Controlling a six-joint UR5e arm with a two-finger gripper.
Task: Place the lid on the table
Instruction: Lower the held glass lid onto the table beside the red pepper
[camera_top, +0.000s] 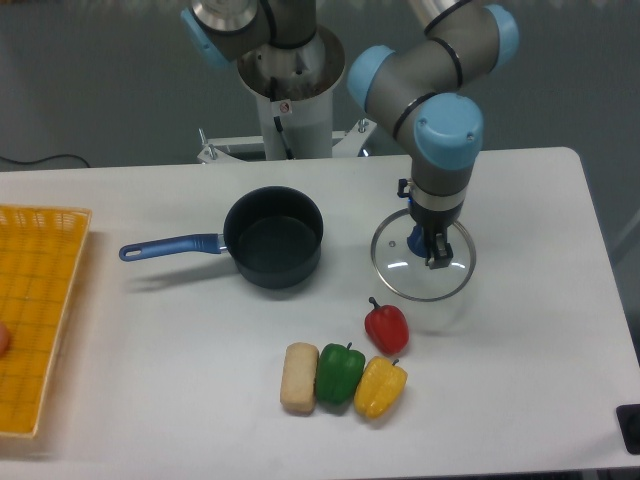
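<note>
The round clear glass lid (400, 270) with a metal rim hangs level a little above the white table (520, 340), right of the saucepan. My gripper (427, 246) points straight down and is shut on the lid's small blue knob, which is mostly hidden between the fingers. The lid's faint shadow falls on the table just below and right of it. The open dark saucepan (272, 237) with a blue handle stands to the left, apart from the lid.
A red pepper (386, 326) lies just below the lid's front-left edge. A beige loaf (299, 377), a green pepper (339, 372) and a yellow pepper (380, 387) sit in a row in front. A yellow mesh tray (35, 310) lies at the left edge.
</note>
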